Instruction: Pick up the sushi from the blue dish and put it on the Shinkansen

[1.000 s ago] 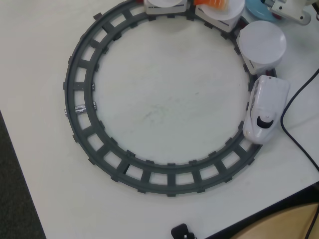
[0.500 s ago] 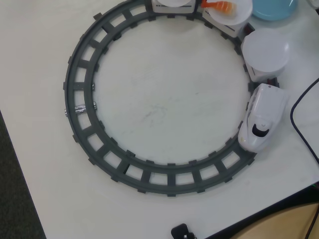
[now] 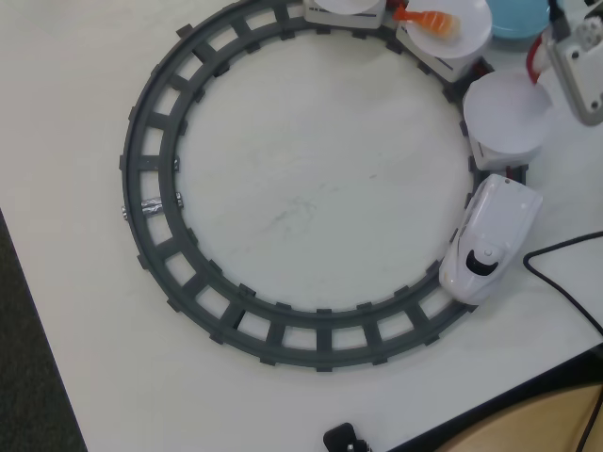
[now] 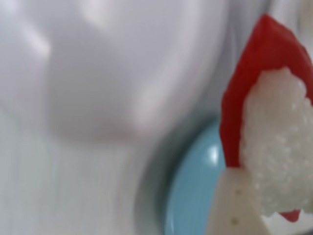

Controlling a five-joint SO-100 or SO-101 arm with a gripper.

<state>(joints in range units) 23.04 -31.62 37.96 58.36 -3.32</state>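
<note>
Carrying stage, by the look of it: grey track [image 3: 160,245] well off; Shinkansen [image 3: 490,240] and its empty plate [image 3: 507,118] just beside gripper [image 3: 545,58]; blue dish [image 4: 195,191] behind. Clamped on sushi [image 4: 266,142]. Next: centring over plate, lowering, releasing.

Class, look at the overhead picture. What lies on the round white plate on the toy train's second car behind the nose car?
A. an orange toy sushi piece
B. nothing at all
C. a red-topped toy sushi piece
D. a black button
A: an orange toy sushi piece lies on that round white plate, two cars behind the white nose car.
</note>
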